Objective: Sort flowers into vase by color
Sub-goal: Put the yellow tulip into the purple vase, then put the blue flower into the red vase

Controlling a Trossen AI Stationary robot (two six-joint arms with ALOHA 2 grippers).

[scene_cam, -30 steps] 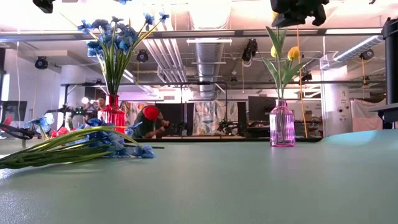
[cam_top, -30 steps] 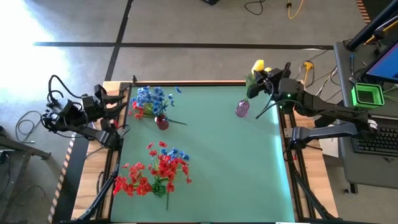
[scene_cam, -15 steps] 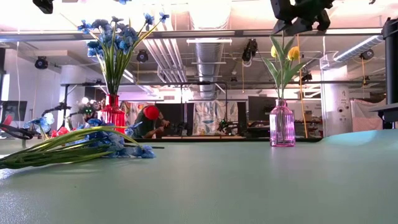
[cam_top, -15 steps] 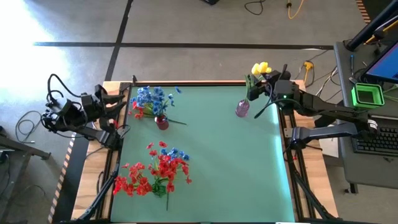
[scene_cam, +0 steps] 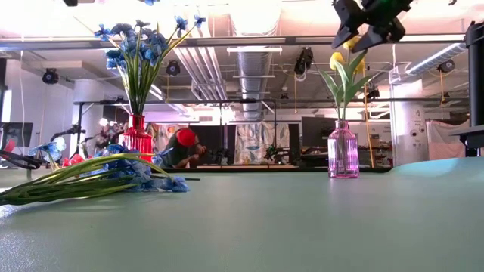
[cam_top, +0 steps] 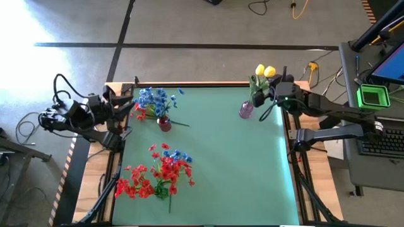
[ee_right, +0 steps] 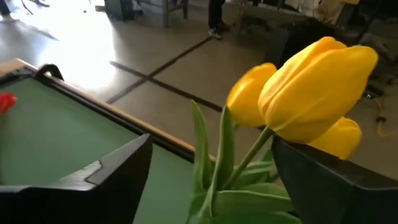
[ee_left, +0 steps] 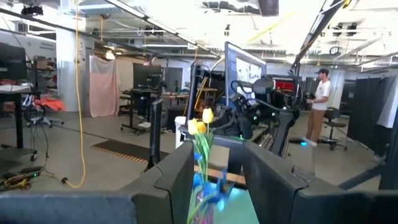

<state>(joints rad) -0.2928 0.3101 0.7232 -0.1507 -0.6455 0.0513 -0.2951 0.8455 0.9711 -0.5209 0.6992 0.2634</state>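
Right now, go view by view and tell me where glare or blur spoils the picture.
High view: sun glare whitens the floor at upper left. Low view: ceiling lights blow out the top; the near table is soft. Left wrist view: bright ceiling, its own fingers blurred. Right wrist view: yellow tulips sharp, floor glare behind.

Yellow tulips (cam_top: 264, 70) standing upright in the pink vase (cam_top: 246, 110) near the table's far right corner, green leaves fanned beneath the buds. Blue flowers (cam_top: 153, 99) upright in the red vase (cam_top: 164, 124) at far left, perhaps one red bloom among them. Loose red flowers (cam_top: 154, 176) lying flat in a heap at near left, a few blue stems (cam_top: 181, 155) mixed in.
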